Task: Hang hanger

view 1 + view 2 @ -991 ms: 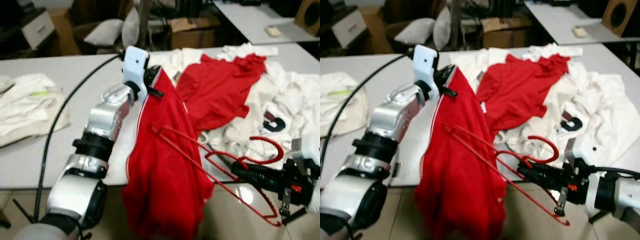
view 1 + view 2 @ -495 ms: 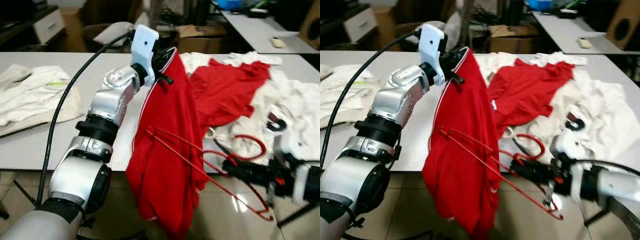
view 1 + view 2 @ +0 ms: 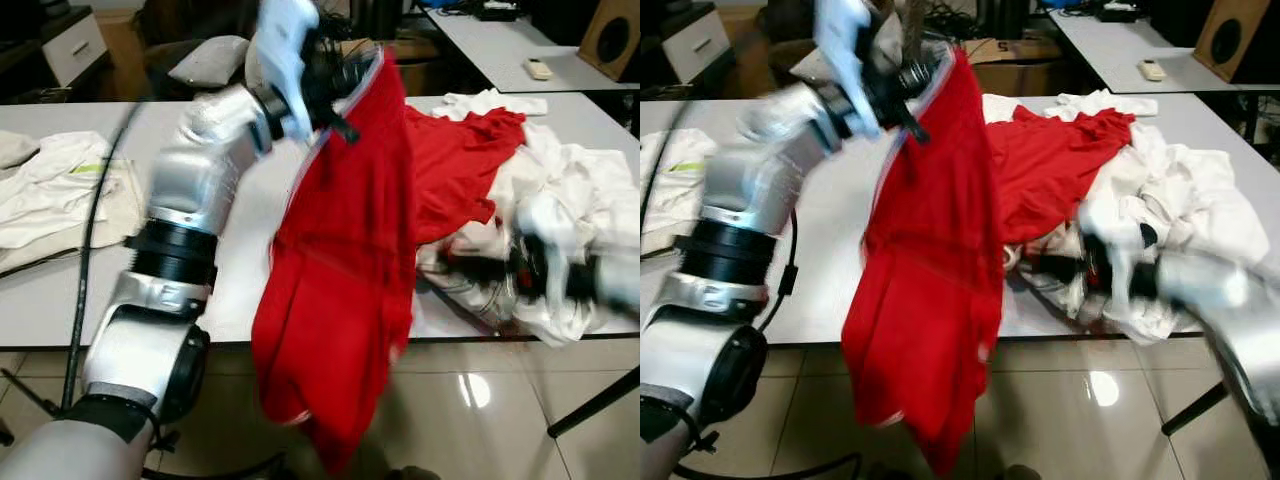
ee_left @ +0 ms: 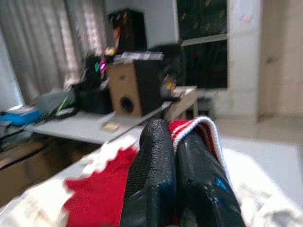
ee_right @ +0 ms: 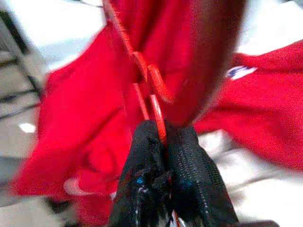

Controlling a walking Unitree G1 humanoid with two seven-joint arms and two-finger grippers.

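Note:
My left gripper [image 3: 345, 78] is raised above the table and shut on the white-trimmed collar [image 4: 203, 126] of a red garment [image 3: 340, 290], which hangs from it past the table's front edge toward the floor. My right gripper [image 3: 1060, 268], blurred by motion, is at the table's front edge just right of the hanging garment. In the right wrist view its fingers [image 5: 151, 142] are shut on the wire of a red hanger [image 5: 156, 106], whose far end runs against the red cloth. From the head views most of the hanger is hidden.
A second red shirt [image 3: 460, 170] and a heap of white clothes [image 3: 575, 195] lie on the grey table [image 3: 60, 300] at the right. Folded white cloth [image 3: 50, 190] lies at the left. Behind are another table [image 3: 510, 45], a speaker [image 3: 612, 30] and boxes.
My left gripper has lifted the garment higher and to the right. My right gripper has carried the hanger to the garment's side. The camera has shifted too.

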